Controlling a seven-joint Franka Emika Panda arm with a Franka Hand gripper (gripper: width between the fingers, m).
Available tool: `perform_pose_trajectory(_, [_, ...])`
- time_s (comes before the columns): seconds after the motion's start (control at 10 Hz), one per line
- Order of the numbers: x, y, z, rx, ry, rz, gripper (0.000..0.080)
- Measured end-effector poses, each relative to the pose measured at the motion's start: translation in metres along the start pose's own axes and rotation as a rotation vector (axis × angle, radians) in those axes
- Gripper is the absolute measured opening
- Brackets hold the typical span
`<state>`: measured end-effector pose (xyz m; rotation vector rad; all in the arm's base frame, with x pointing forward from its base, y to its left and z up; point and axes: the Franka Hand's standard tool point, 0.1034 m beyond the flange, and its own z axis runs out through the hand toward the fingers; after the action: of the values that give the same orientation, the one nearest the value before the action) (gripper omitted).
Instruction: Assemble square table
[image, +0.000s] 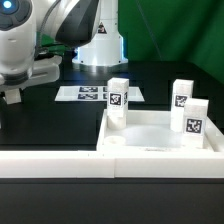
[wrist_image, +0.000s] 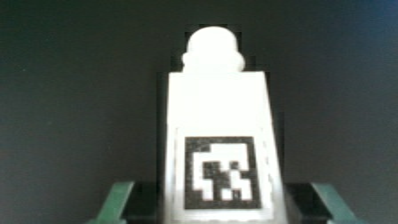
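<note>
In the wrist view a white leg (wrist_image: 221, 130) with a black-and-white tag and a rounded peg end lies on the dark table between my green fingers (wrist_image: 121, 200). My gripper (wrist_image: 221, 202) straddles its tagged end, its black finger pads press against it on each side, and the jaws are closed on it. In the exterior view the gripper (image: 12, 96) is low at the left edge, and that leg's end shows just under it. The white square table top (image: 150, 128) lies at the exterior view's right. Three tagged legs stand upright on it (image: 117, 93), (image: 181, 93), (image: 195, 115).
The marker board (image: 92, 93) lies flat behind the table top, near the robot base (image: 100, 48). A long white bar (image: 50, 160) runs across the front of the exterior view and meets the raised white wall beside the table top.
</note>
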<state>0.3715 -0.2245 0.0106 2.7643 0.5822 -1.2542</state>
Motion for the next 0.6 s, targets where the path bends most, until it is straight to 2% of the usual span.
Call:
perform_pose_trajectory(0.5, [0.001, -0.001, -0.003, -0.002, 0.000, 0.000, 0.0287])
perform_pose_trajectory(0.6, [0.005, -0.006, -0.018, -0.004, -0.008, -0.007, 0.0287])
